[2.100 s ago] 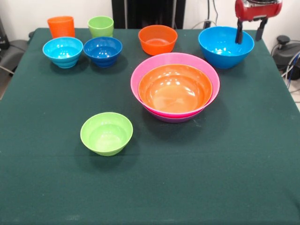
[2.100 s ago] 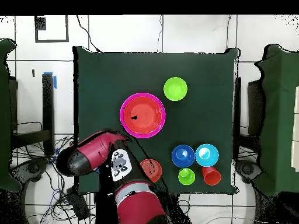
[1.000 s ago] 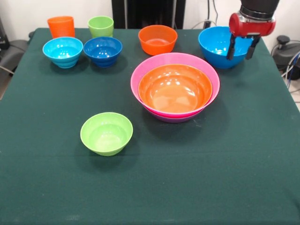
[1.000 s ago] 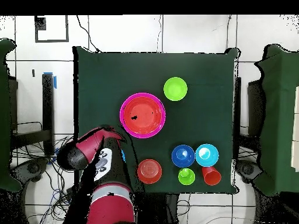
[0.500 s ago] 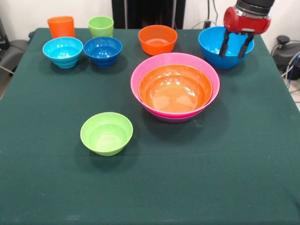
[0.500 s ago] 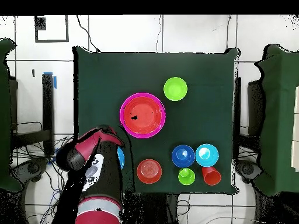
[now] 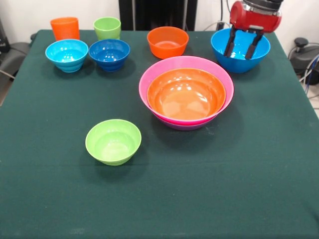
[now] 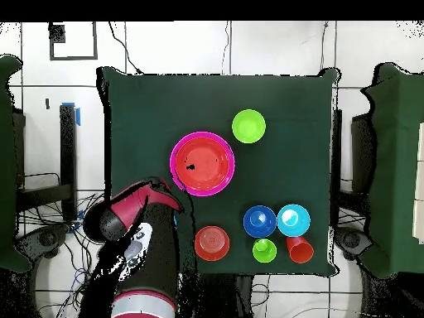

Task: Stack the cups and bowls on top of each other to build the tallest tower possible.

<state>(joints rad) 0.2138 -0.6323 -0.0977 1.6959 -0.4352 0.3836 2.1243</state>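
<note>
A green-covered counter point(image 7: 249, 189) is seen from the front, with the red and black arm point(image 8: 137, 248) entering at the upper right. The gripper point(image 7: 242, 43) is held over the big blue bowl point(image 7: 238, 55) at the far right corner, its two dark jaws spread apart and pointing down into the bowl's hollow; nothing is gripped between them (whether the tips touch the bowl's inner wall cannot be told).

Near the middle of the counter, the tower point(image 7: 186, 92) is formed of nested large bowls: a wide orange bowl point(image 7: 185, 94) is seated inside a pink bowl point(image 7: 164, 67), and a sliver of a purple bowl point(image 7: 183, 126) is visible beneath them. In the overhead view the same stack point(image 8: 202, 163) is shown as a red-orange disc ringed in pink.

Along the far edge, an orange cup point(image 7: 65, 28) and a lime-green cup point(image 7: 107, 27) are stood upright side by side. Just in front of them, a light-blue bowl point(image 7: 67, 55) and a dark-blue bowl point(image 7: 109, 54) are set nearly touching. A small orange bowl point(image 7: 167, 42) is placed alone further right, between the dark-blue bowl and the big blue one. A lime-green bowl point(image 7: 113, 141) is set by itself toward the near side, well apart from the stack.

In the overhead view the big blue bowl is almost wholly hidden under the arm.
</note>
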